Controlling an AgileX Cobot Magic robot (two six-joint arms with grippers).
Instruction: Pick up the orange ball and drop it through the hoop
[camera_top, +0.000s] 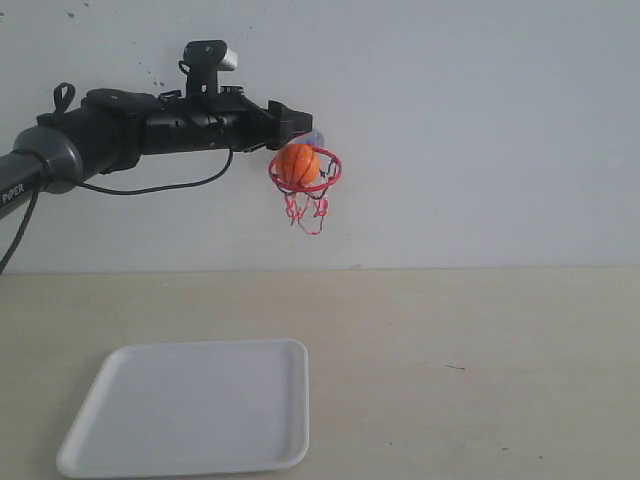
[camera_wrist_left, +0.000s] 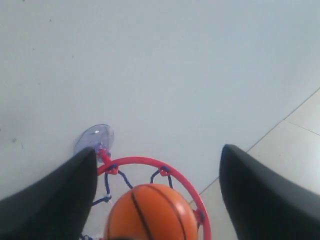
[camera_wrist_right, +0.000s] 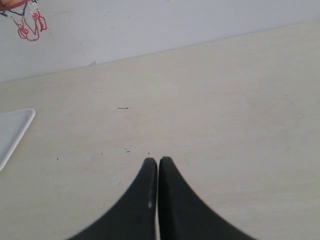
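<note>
Exterior view, and the left gripper (camera_top: 296, 128) is hanging in the upper middle of the frame, right above the hoop (camera_top: 306, 189) on the wall. The ball (camera_top: 299, 164) is sitting in the ring's mouth, its top poking above the red rim and the net dangling empty beneath it. In the left wrist view the jaws are standing wide. The ball (camera_wrist_left: 151, 212) is lying low between them, clear of one finger (camera_wrist_left: 265, 195) and so close to the other (camera_wrist_left: 55, 200) that I cannot tell whether they are touching, but nothing is being squeezed. The right gripper (camera_wrist_right: 158, 167) is idling low over the table (camera_top: 480, 370), its fingers pressed together on nothing.

The danger, I'm judging, is that the ball, though looking clearly narrower than the ring, may be wedging there rather than dropping through. A careless nudge from above could be pushing on the clear suction mount (camera_wrist_left: 95, 137) and peeling the hoop off the wall. A finger catching the rim as the arm backs away could be doing the same, or flicking the ball out over the top. If it does fall through, there is open table below and the tray (camera_top: 190, 410) is lying off to the lower left, so I'm expecting a bounce and a roll towards an edge.
</note>
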